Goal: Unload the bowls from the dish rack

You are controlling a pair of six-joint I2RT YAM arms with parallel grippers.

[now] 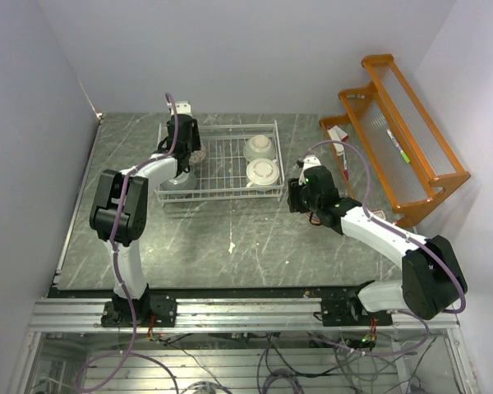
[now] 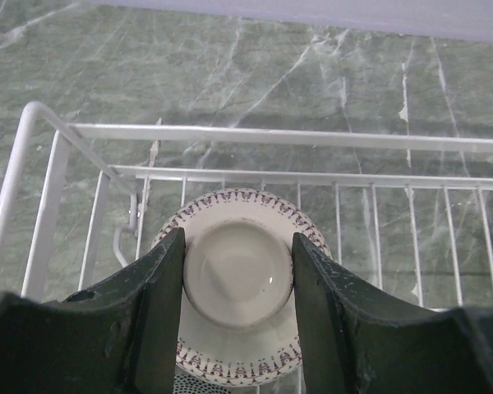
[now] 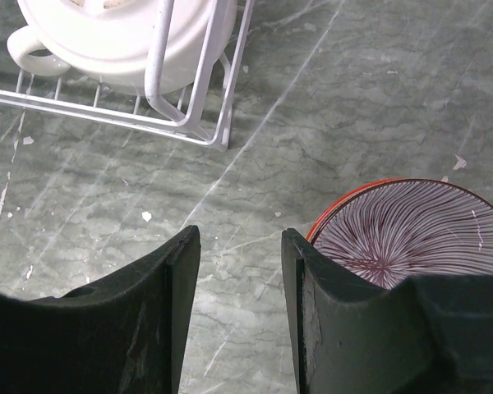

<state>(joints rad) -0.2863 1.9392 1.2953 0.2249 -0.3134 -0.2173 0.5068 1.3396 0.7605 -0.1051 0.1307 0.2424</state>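
Note:
The white wire dish rack [image 1: 222, 164] stands at the table's far middle. My left gripper [image 2: 238, 238] is over its left end, its jaws closed on the foot of an upside-down white bowl with a patterned rim [image 2: 238, 275]; the gripper also shows in the top view [image 1: 194, 156]. A dotted bowl [image 2: 199, 386] lies under it. Two pale bowls [image 1: 261, 148] [image 1: 263, 172] sit at the rack's right end; the nearer, cream one has a handle [image 3: 123, 37]. My right gripper [image 3: 238, 234] is open and empty above the table, just right of the rack's corner. A red-and-white bowl [image 3: 411, 234] sits on the table beside its right finger.
An orange wooden shelf rack [image 1: 403, 131] stands at the far right with small items on it. Walls close the table in on the left, back and right. The rack's wire rim [image 2: 279, 135] crosses in front of my left gripper.

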